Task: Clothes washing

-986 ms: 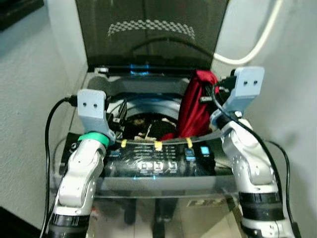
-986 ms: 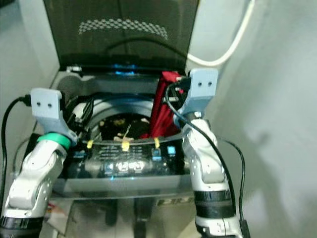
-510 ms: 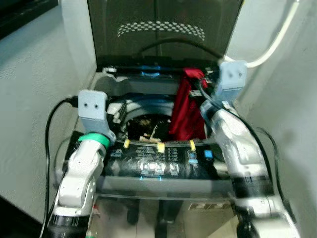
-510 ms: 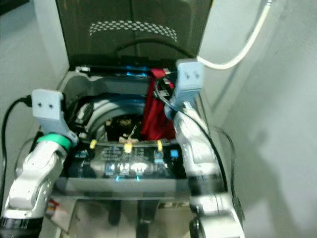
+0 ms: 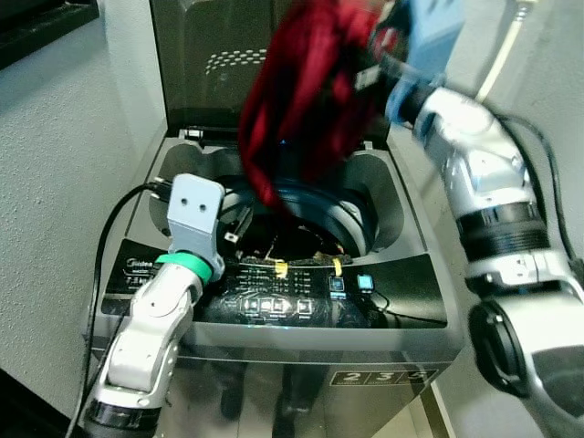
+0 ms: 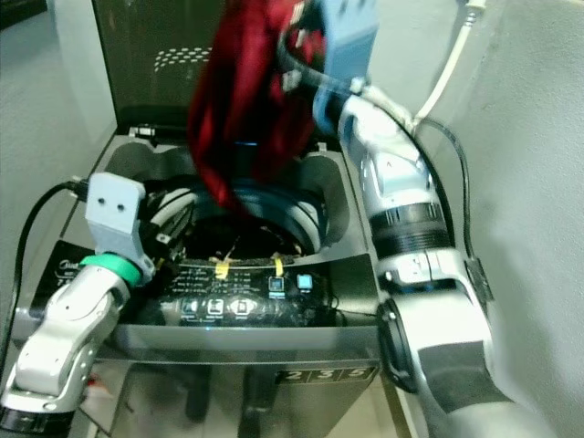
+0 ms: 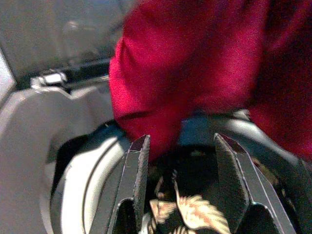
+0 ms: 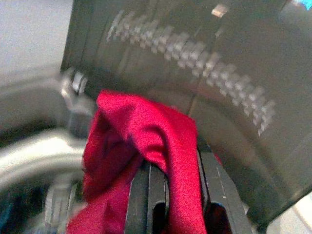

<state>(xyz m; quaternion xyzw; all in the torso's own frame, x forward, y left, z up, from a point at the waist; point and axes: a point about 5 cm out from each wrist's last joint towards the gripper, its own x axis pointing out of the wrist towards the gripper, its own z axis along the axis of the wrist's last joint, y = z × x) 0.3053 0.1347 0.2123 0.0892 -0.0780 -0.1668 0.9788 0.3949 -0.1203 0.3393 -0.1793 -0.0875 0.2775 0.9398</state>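
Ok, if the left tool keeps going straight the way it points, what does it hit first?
Most likely the hanging red garment: it droops right ahead of the left tool, whose fingers are open. Below it lies patterned laundry in the washer drum. Depth is unclear.

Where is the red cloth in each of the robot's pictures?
Left eye view: the red cloth hangs from the right gripper, high above the open washing machine.
Right eye view: top middle, same hanging bundle.
Left wrist view: it fills the upper part, beyond the left gripper.
Right wrist view: draped over the pinching jaws.
Shared landmark: the washer's dark raised lid.
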